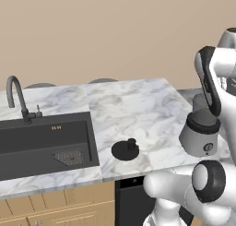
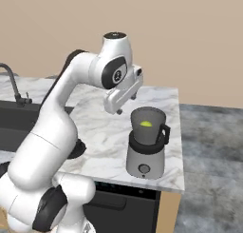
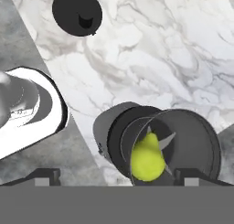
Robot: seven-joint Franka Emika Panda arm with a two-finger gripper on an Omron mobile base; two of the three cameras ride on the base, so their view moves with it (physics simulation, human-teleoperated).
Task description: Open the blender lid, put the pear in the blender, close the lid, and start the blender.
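Inside the open blender (image 3: 160,147) jar the pear (image 3: 147,158) is seen, beneath the opened, empty gripper (image 2: 124,105); the stiff, probably light blender lid (image 1: 125,150), left on the table (image 1: 133,110), is best grasped by its knob.

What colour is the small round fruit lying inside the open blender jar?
Yellow-green: the small round pear sits on the blades, clearest in the hand view.

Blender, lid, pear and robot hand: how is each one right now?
blender: upright near the counter's edge, jar uncovered.
blender lid: off, flat on the counter, knob up, apart from the blender.
pear: inside the jar, by the blades.
gripper: open, holding nothing, above the jar.
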